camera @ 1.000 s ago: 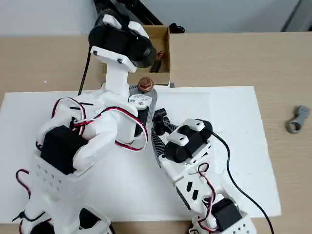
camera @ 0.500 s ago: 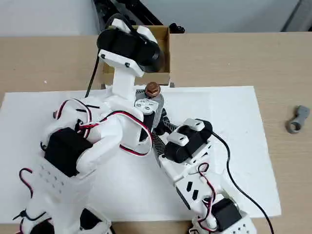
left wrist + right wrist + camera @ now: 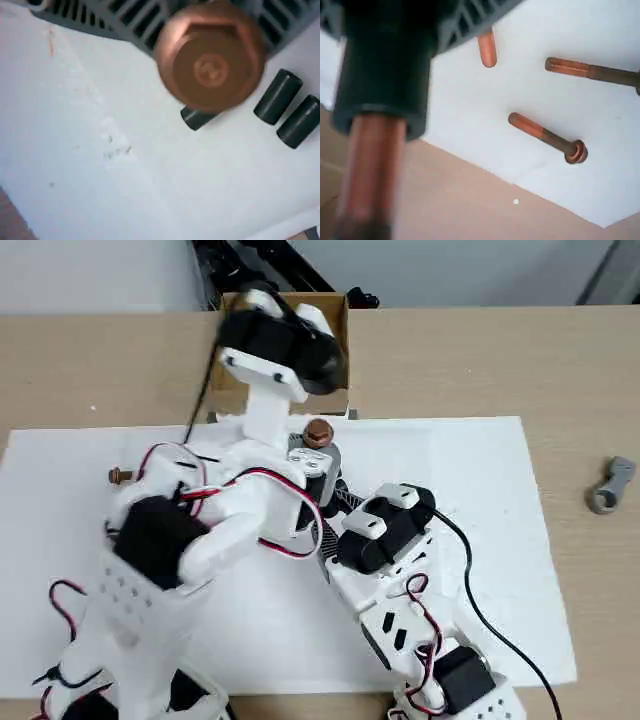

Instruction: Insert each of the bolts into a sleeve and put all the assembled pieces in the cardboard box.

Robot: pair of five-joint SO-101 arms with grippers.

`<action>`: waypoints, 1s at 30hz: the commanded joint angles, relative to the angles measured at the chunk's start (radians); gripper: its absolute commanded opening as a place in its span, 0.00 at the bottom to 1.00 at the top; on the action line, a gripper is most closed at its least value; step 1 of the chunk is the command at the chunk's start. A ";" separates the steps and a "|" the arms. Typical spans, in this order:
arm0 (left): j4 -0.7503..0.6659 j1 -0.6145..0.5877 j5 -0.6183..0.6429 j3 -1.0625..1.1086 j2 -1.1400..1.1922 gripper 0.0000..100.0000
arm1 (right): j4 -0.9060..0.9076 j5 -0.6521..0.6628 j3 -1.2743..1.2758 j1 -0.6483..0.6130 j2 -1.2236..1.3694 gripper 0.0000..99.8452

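Here, the bolt (image 3: 318, 432) is gripped head-up in the closed fingers of the left gripper (image 3: 316, 455), near the cardboard box (image 3: 337, 320), while 1 sleeve (image 3: 385, 65) appears clamped by the right gripper (image 3: 322, 490) close by, evidently so that shaft and bore are kept aligned for insertion.

Left claw (image 3: 318, 448) with its bolt (image 3: 318, 432) shifted right and away from the surface's back edge, nearer the sleeve (image 3: 385, 75) in the right claw (image 3: 332, 498). Left arm swung right, uncovering a loose bolt (image 3: 120, 475) near the white sheet's (image 3: 480, 470) left edge.
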 commanded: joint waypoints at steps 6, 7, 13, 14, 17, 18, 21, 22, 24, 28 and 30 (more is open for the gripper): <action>-0.089 0.000 0.014 0.088 -0.003 0.01 | -0.024 0.005 -0.015 -0.004 -0.008 0.00; -0.089 -0.002 0.028 0.088 -0.006 0.01 | -0.024 0.005 -0.015 -0.004 -0.008 0.00; -0.035 -0.071 0.052 0.088 -0.011 0.01 | -0.024 0.005 -0.018 -0.002 -0.008 0.00; -0.026 -0.078 0.052 0.088 -0.011 0.01 | -0.024 0.005 -0.018 -0.002 -0.008 0.00; -0.015 -0.081 0.054 0.088 -0.011 0.01 | -0.024 0.005 -0.018 -0.002 -0.008 0.00; -0.015 -0.081 0.061 0.088 -0.011 0.01 | -0.024 0.005 -0.018 -0.002 -0.008 0.00; -0.020 -0.081 0.106 0.088 -0.011 0.01 | -0.025 0.005 -0.018 -0.002 -0.008 0.00; -0.021 -0.081 0.110 0.088 -0.011 0.01 | -0.025 0.005 -0.020 -0.002 -0.010 0.00; -0.021 -0.081 0.112 0.088 -0.011 0.01 | -0.025 0.005 -0.020 -0.002 -0.010 0.00; -0.025 -0.089 0.115 0.088 -0.011 0.01 | -0.025 0.003 -0.020 0.036 -0.010 0.00; -0.038 -0.101 0.115 0.088 -0.011 0.01 | -0.025 0.003 -0.028 0.053 -0.012 0.00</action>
